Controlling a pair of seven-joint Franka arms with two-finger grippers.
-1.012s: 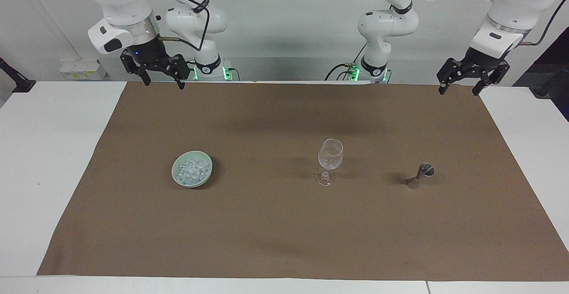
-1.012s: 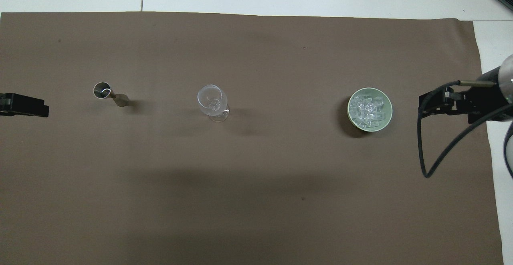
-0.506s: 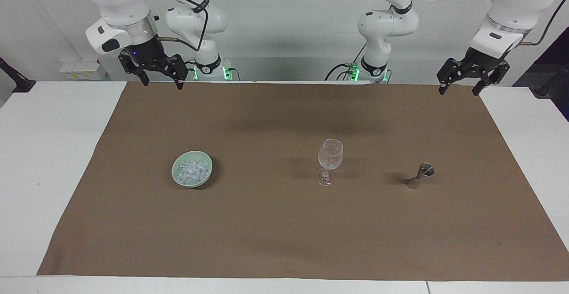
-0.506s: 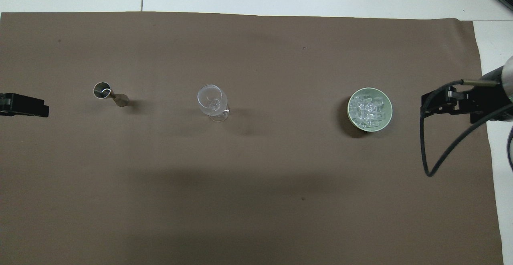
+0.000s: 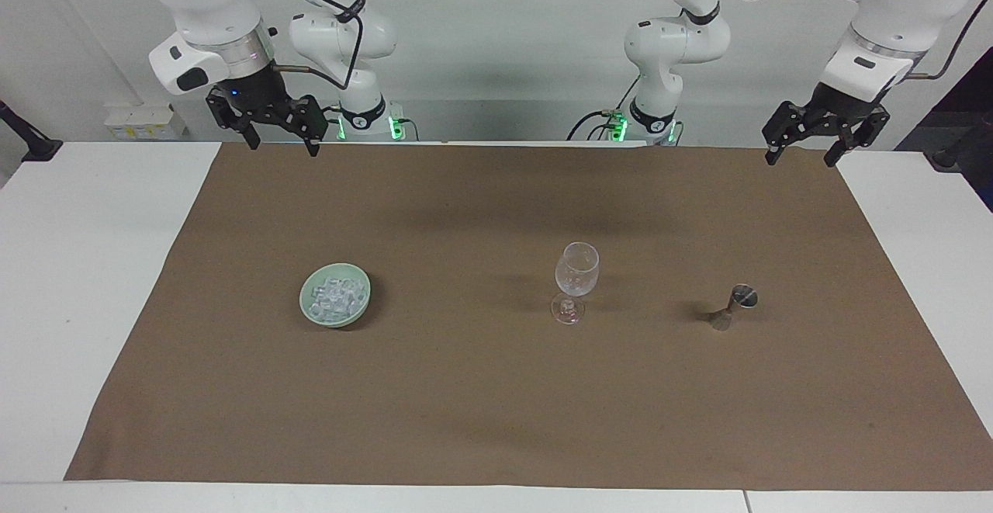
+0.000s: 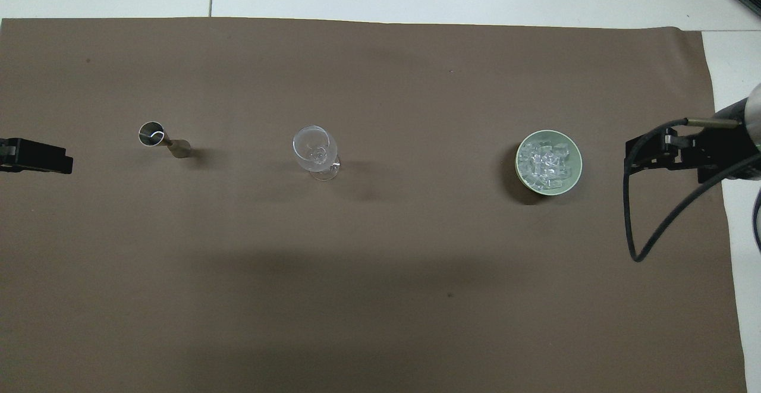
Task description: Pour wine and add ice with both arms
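Starting well meant lowering the empty, spread-fingered left tool squarely onto the small steel hourglass jigger, at nine o'clock of the clear stemmed glass, while the equally open right tool waited.

Both arms raised, wrists pointing down, nothing held. Right gripper hanging off the right arm's end, fingers spread apart, wrist tilted slightly; black cable looping from the forearm. Left gripper hanging off the left arm's end, fingers likewise spread, wrist canted outward. In the overhead view only a black edge of the left gripper showing, right gripper poking in sideways with its cable drooping below.
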